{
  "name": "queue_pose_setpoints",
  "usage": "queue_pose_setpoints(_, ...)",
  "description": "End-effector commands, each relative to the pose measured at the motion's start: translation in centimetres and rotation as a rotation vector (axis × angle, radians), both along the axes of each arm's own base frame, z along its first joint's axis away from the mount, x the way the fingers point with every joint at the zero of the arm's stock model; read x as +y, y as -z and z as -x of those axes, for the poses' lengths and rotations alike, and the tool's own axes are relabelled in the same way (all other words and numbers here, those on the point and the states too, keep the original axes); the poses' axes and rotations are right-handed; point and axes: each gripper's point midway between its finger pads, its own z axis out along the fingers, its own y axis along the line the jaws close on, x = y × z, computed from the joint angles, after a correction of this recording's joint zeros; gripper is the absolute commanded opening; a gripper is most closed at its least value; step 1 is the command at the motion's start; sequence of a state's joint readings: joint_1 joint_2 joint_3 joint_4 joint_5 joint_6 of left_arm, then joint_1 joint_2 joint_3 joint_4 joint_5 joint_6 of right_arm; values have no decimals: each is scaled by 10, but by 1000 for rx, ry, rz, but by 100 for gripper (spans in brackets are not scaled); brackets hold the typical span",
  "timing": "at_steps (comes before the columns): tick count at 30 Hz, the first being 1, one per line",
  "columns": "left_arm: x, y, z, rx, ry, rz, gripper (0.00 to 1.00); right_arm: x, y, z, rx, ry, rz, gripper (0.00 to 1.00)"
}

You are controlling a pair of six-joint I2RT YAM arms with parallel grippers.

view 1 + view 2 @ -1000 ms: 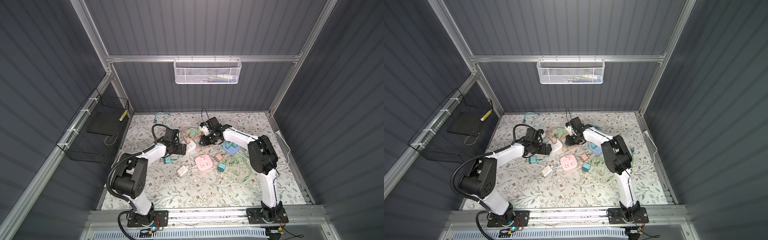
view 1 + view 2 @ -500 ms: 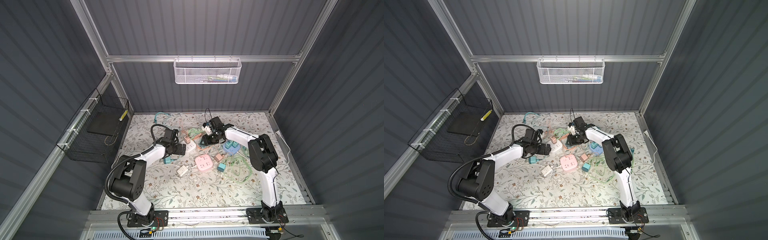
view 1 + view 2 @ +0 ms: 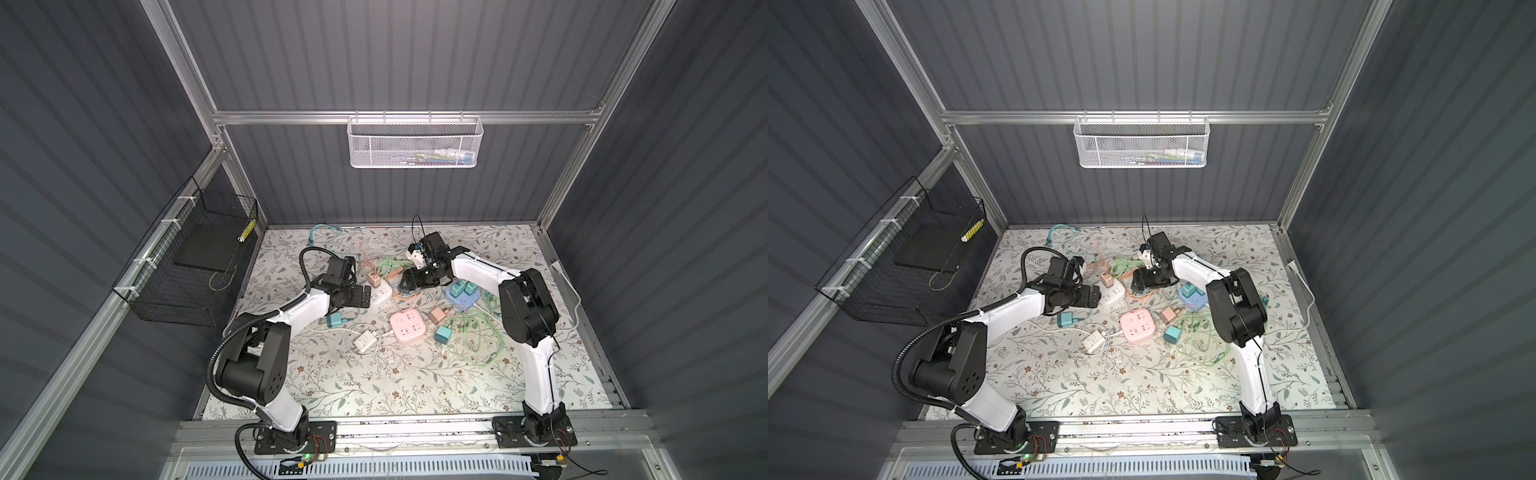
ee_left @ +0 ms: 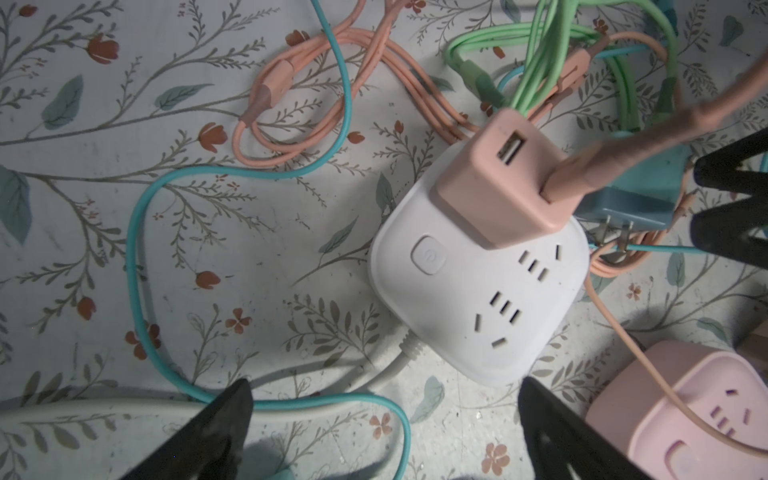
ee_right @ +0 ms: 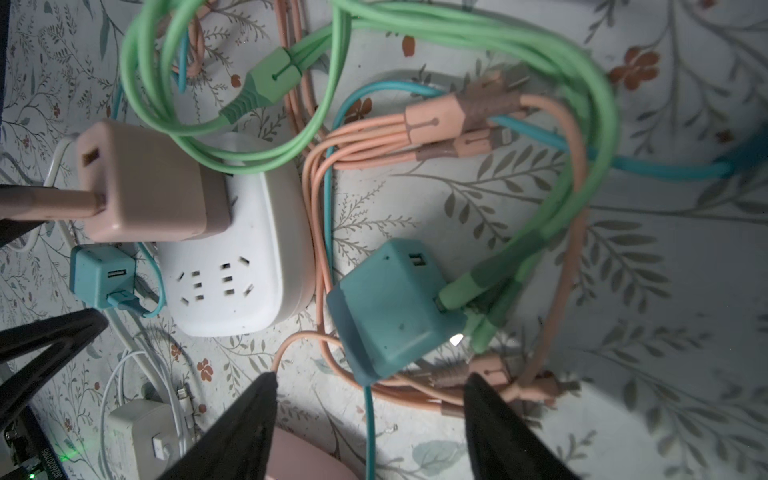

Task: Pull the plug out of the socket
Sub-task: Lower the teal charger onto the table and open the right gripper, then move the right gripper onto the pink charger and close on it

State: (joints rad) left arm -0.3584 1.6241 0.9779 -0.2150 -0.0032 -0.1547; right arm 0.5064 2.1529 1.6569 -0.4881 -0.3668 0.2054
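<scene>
Left pincer (image 4: 384,384): fingers wide apart, white power strip (image 4: 478,291) just beyond the tips.
Right pincer (image 5: 368,380): fingers apart, gripping nothing.
Teal charger plug (image 5: 390,307): out of the socket, prongs bare, lying among peach cables (image 5: 432,120) beside the strip.
Peach charger plug (image 4: 498,183): seated in the strip.

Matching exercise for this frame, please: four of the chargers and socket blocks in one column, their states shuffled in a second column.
Column 1
1. peach charger
2. green-cabled teal charger
3. pink socket block
4. blue socket block

Column 2
A. holds two teal plugs
B. plugged into the white socket block
C. no plug in its top face
D. lies unplugged, prongs bare

Pairs: 1-B; 2-D; 3-C; 4-A
</scene>
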Motion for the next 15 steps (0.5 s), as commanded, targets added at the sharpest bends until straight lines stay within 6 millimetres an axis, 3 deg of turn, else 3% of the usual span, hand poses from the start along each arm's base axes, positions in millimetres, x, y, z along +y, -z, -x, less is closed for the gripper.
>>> queue_pose_setpoints(1, 6, -7, 1, -23, -31, 3, 100, -2, -34, -5, -62, 18, -18, 77)
queue_pose_setpoints(3, 6, -6, 1, -21, -32, 3, 100, -6, -41, -10, -95, 40, 0, 83)
queue_pose_setpoints(5, 7, -6, 2, -22, -34, -1, 100, -9, -48, -13, -120, 57, 9, 99)
queue_pose_setpoints(15, 11, -8, 2, -44, -57, -6, 100, -9, -77, -13, -214, 66, -27, 99)
